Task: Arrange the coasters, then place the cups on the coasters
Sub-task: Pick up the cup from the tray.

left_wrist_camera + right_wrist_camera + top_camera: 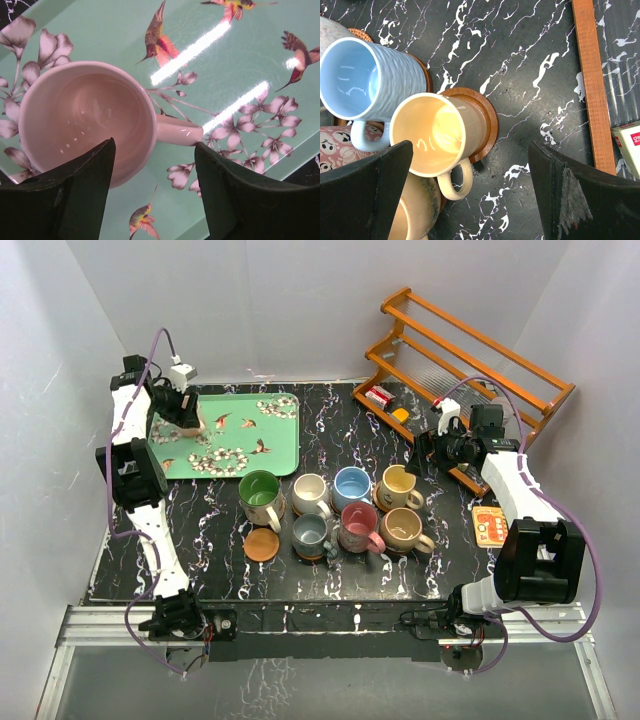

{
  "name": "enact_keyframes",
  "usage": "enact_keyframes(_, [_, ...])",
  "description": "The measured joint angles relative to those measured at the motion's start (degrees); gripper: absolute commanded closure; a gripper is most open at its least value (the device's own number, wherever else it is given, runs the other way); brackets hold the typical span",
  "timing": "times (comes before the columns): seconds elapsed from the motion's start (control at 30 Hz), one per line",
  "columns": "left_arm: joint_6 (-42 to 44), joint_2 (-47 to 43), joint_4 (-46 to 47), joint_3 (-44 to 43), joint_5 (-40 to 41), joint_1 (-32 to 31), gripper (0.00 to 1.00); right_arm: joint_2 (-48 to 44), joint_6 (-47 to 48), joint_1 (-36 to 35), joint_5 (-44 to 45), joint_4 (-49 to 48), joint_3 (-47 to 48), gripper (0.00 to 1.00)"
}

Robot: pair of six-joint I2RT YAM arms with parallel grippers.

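Note:
A pale pink cup (pixel 85 117) stands upright on the green bird-patterned tray (pixel 240 60), handle to the right. My left gripper (pixel 153 145) hangs over it, open; one finger is over the cup's mouth, the other beside the handle. In the top view that gripper (pixel 187 410) is at the tray's (pixel 285 445) far left. Green (pixel 260 495), cream-white (pixel 310 492), light blue (pixel 351 484), yellow-cream (pixel 398 484), grey-teal (pixel 310 532), pink (pixel 358 525) and tan (pixel 403 529) cups stand on coasters. One orange-tan coaster (pixel 262 544) is bare. My right gripper (pixel 470 190) is open beside the yellow-cream cup (pixel 437 132), which stands on a brown coaster (pixel 487 120).
A wooden rack (pixel 470 350) stands at the back right with a small red and white box (pixel 378 397) on it; its rail (pixel 592 85) runs past my right gripper. A square orange card (pixel 490 525) lies near the right arm.

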State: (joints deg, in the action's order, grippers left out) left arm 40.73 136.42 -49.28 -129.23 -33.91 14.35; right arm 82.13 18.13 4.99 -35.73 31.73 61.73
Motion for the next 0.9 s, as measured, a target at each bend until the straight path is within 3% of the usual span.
enact_keyframes(0.1, [1.9,0.0,-2.2,-0.8,1.5,0.0,0.39,0.0,0.0,0.0,0.0,0.0,0.0,0.02])
enact_keyframes(0.23, [4.2,0.0,-4.8,-1.5,3.8,-0.2,0.52,0.0,0.0,0.0,0.0,0.2,0.0,0.02])
enact_keyframes(0.67, [11.1,0.0,-8.8,-1.7,11.6,-1.9,0.76,0.0,0.0,0.0,-0.1,0.2,0.0,0.02])
enact_keyframes(0.9, [12.7,0.0,-9.3,-1.7,14.7,-2.9,1.00,0.0,0.0,0.0,-0.1,0.2,0.0,0.02])
